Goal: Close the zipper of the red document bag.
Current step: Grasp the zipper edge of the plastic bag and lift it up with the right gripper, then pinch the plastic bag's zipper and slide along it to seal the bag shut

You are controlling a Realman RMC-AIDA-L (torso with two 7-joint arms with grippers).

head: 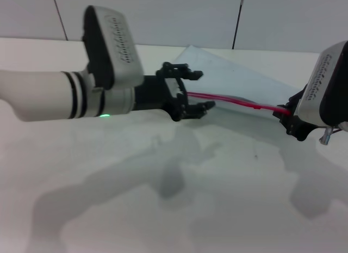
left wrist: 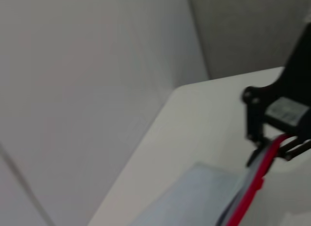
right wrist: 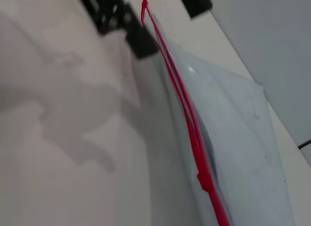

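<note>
Red document bag (head: 234, 79) lifted, zipper (head: 234, 100) gaping, contents indiscernible; left gripper (head: 197, 91) wide open, right gripper (head: 288, 119) clamping zipper's end.

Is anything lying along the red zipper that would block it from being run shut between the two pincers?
Nothing visible does. The zipper runs bare from the left pincer to the right pincer, with only the red document bag behind it.

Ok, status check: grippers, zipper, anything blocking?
Left gripper open at the zipper's near end. Right gripper at its far end. Red document bag zipper partly open. Nothing blocking.
</note>
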